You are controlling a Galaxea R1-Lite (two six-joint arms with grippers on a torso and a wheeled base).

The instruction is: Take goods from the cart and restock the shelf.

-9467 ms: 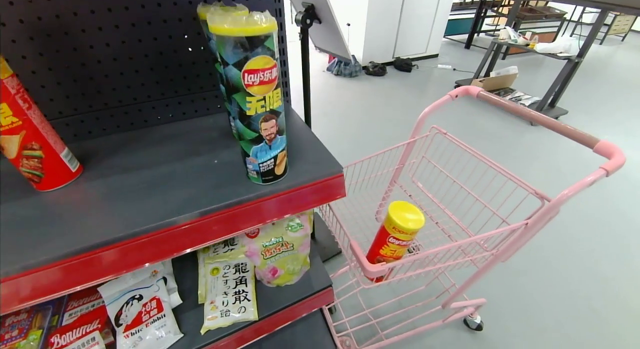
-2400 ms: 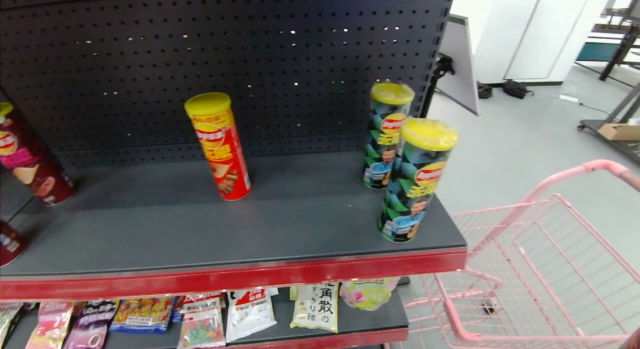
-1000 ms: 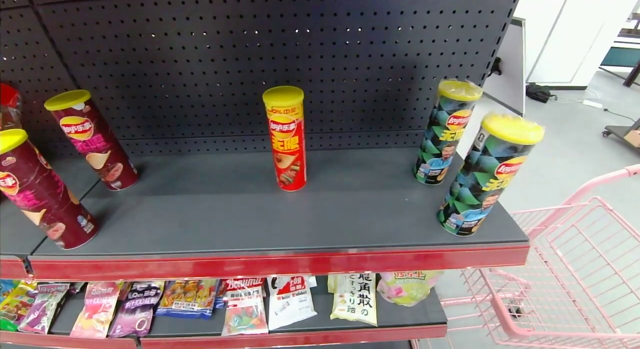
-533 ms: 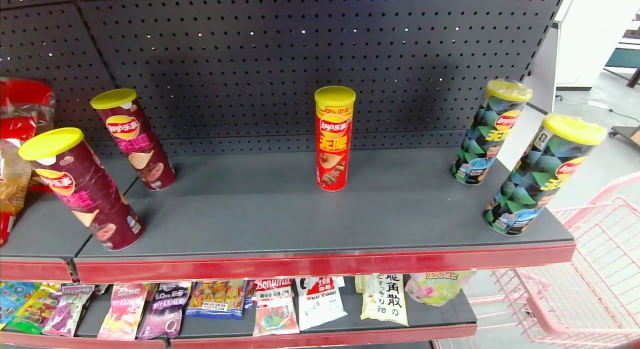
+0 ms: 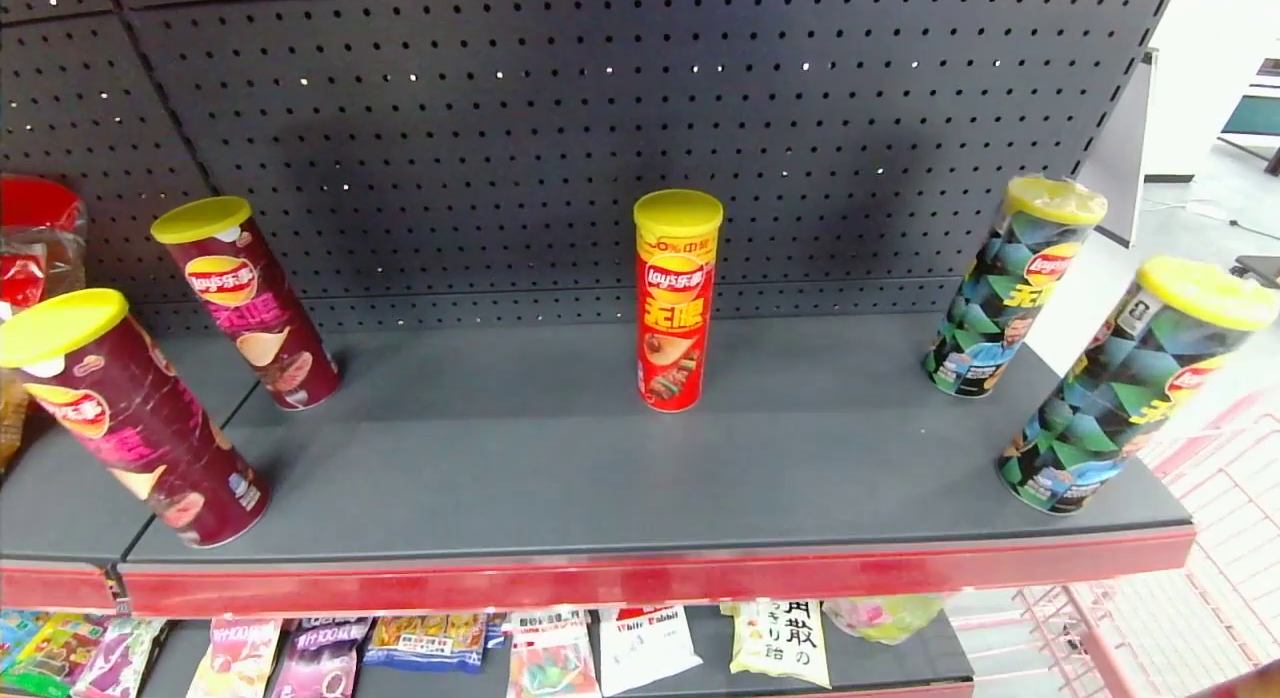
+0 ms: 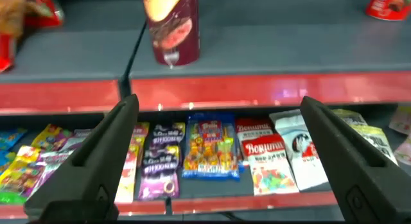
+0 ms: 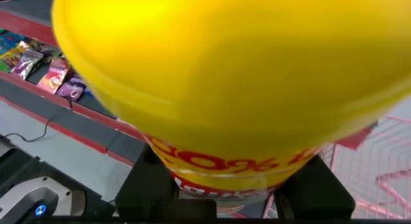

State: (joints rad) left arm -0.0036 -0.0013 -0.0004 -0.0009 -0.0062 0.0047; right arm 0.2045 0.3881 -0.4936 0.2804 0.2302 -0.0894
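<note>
The can [image 7: 231, 76], red with a yellow lid, is clamped in the right gripper [image 7: 234, 189], its dark fingers [image 7: 148, 185] pressed against either side of the body. Below it lie the shelf's red edge and a strip of floor.

9.5 s ago a can like this stood in the pink cart while the head camera looked down on it. Since then that camera has swung round to face the shelf [image 5: 600, 468], so the shift across the whole frame is the camera's and not the goods'. My judgement is that the pick from the cart is done and only the placing is left.

At the centre of the head view a matching can [image 5: 676, 298] stands upright near the back panel. The bare shelf beside it looks the likely spot. Two maroon cans [image 5: 245, 303] stand at the left and two green cans [image 5: 1015, 283] at the right. A corner of the cart [image 5: 1180, 618] shows at the lower right.

The left gripper [image 6: 218, 153] hangs before the lower shelf's packets [image 6: 212, 147], its fingers [image 6: 96, 163] wide apart and holding nothing.

All the cans and packets carry logos and print, left unread here.
</note>
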